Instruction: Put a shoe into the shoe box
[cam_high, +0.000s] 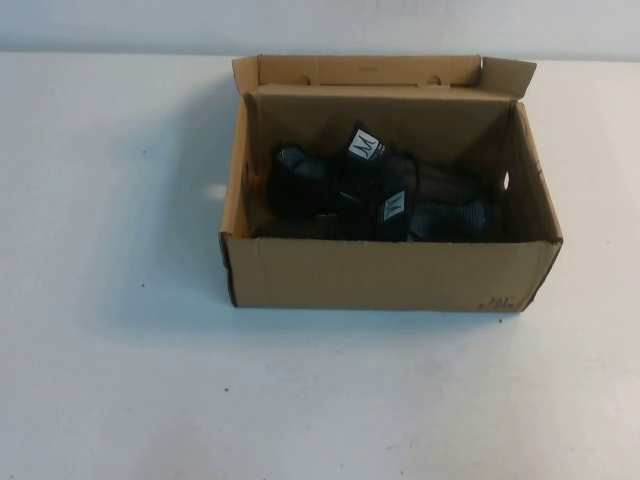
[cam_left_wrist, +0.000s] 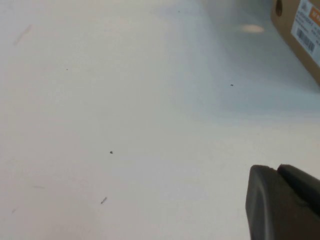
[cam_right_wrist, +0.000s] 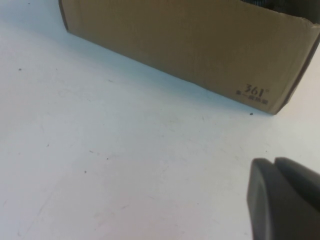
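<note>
Two shoes (cam_high: 375, 190) inside shoe box (cam_high: 390, 275); left gripper (cam_left_wrist: 282, 200), right gripper (cam_right_wrist: 282, 197) closed, clear.

Two black shoes (cam_high: 375, 195) in one shoe box (cam_high: 385, 275), on one table (cam_high: 120, 380).

Two shoes (cam_high: 375, 190) lie inside the shoe box (cam_high: 385, 275).

Shoe box (cam_high: 390, 272) open-topped, lid flap (cam_high: 385, 72) folded back; two black sneakers (cam_high: 375, 190) crowd interior; table (cam_high: 120, 380) around box bare.
</note>
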